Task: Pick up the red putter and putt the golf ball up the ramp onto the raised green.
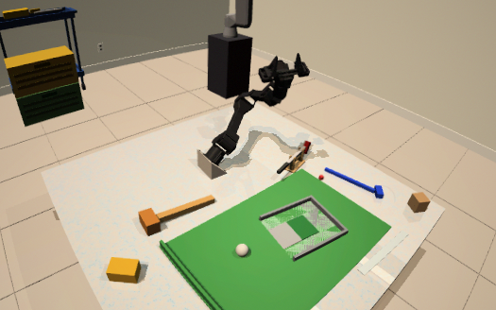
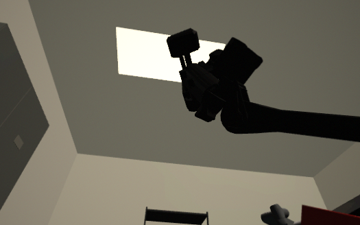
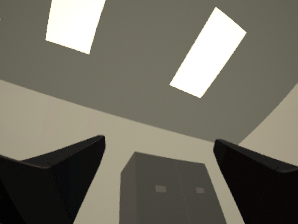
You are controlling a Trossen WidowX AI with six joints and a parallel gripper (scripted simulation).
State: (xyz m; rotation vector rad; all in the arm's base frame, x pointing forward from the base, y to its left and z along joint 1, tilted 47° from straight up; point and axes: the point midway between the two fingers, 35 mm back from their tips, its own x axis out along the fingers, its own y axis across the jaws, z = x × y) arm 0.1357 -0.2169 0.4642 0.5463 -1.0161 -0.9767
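The red putter point(image 1: 297, 155) rests on a small wooden stand at the far edge of the green mat point(image 1: 218, 274), its red head point(image 1: 307, 146) pointing away. The white golf ball point(image 1: 242, 249) lies on the mat, left of the grey ramp point(image 1: 281, 234) and the raised green point(image 1: 303, 228) inside a grey frame point(image 1: 332, 216). My gripper point(image 1: 286, 63) point(image 3: 160, 144) is open and empty. It is raised high above the table, up and to the left of the putter, with its fingers pointing at the ceiling. In the exterior view the arm point(image 2: 220, 89) is only a dark silhouette.
A blue putter point(image 1: 352, 181) and a tiny red ball point(image 1: 321, 177) lie right of the stand. A wooden mallet point(image 1: 176, 214), a yellow block point(image 1: 123, 269) and a brown cube point(image 1: 419, 201) lie around the mat. Stacked crates point(image 1: 43, 85) and a blue cart stand at the far left.
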